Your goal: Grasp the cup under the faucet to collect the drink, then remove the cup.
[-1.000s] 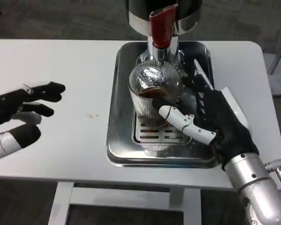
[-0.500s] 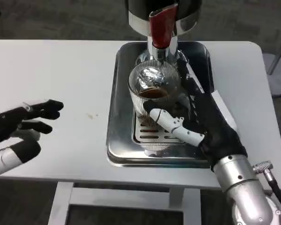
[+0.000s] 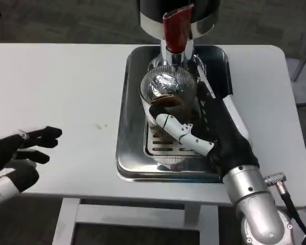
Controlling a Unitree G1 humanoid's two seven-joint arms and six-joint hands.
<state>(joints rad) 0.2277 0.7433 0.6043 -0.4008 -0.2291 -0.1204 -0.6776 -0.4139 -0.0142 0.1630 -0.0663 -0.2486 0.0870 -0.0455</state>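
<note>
A ribbed clear cup point(image 3: 166, 99) holding dark drink was seen at upper centre of the frame, standing on the drip grate point(image 3: 166, 145) of a steel tray point(image 3: 130, 153), directly under the faucet point(image 3: 174, 48) with its red lever point(image 3: 176, 28); the right hand point(image 3: 209, 132) was open beside the cup, thumb across its near side, fingers not yet closed on it; the left hand point(image 3: 18, 153) was held at lower left over the white surface point(image 3: 66, 87), fingers apart, nothing gripped.

Clear ribbed cup point(image 3: 166, 99), red faucet point(image 3: 176, 31), silver tray point(image 3: 132, 163)
</note>
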